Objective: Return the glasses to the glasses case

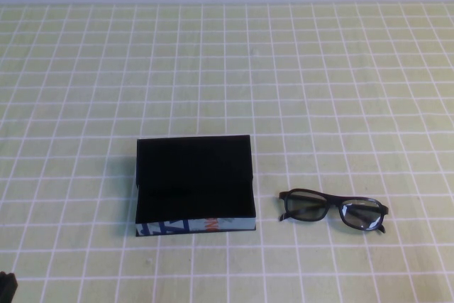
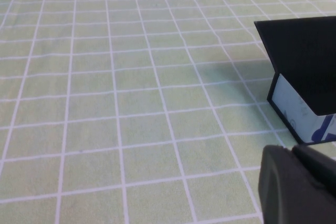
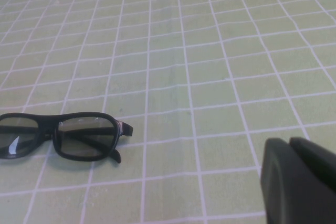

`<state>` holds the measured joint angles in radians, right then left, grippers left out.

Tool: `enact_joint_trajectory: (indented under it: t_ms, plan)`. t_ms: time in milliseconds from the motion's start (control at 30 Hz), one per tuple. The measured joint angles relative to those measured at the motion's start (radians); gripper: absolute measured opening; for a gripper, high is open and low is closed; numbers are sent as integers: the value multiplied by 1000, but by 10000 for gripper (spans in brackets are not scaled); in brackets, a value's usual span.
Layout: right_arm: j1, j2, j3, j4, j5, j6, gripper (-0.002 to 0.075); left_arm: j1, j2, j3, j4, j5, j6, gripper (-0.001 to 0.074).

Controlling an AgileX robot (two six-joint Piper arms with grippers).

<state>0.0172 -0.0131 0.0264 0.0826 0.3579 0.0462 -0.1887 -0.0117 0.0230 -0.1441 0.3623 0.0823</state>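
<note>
Both my grippers are closed. My left gripper point(image 2: 299, 187) sits near the case point(image 1: 194, 186). My right gripper point(image 3: 299, 182) sits near the glasses point(image 1: 332, 209), touching nothing.

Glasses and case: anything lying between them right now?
Nothing. In the high view only bare checked cloth separates the case from the glasses. Both grippers sit outside that gap, left, right.

glasses case point(image 1: 194, 181) | near edge, 6 o'clock side | dark blue and orange print | too small to read
</note>
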Motion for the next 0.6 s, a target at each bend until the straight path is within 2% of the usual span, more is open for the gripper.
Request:
enact_joint_trajectory:
  t_ms: [400,600]
  plan:
    - [0,0,0,0,-11,0,-18,0,0,0,0,0,3,-3]
    - [0,0,2,0,-192,0,-18,0,0,0,0,-126,1,-3]
